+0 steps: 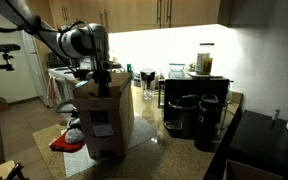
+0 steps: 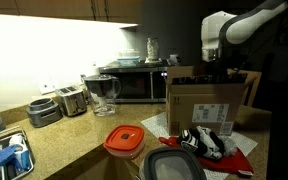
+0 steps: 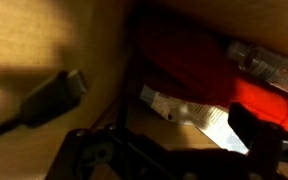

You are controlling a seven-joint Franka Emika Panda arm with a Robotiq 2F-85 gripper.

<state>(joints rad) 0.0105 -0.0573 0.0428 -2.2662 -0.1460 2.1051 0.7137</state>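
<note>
An open cardboard box (image 1: 106, 115) stands on the granite counter and shows in both exterior views (image 2: 206, 108). My gripper (image 1: 102, 76) reaches down into its open top (image 2: 216, 70). In the wrist view the box's inside is dark: a red packet (image 3: 199, 65) with a white printed label (image 3: 189, 110) lies at the bottom against the brown wall. A dark plug-like shape (image 3: 54, 95) shows on the left wall. A dark finger (image 3: 252, 125) is at the right, near the red packet. The jaws are open.
A black coffee machine and a black flask stand beside the box. A red cloth (image 1: 69, 143) with a black-and-white item (image 2: 209, 143) lies at its base. A microwave (image 2: 134, 85), a pitcher (image 2: 104, 93), a toaster (image 2: 72, 100) and a red-lidded container (image 2: 125, 140) sit on the counter.
</note>
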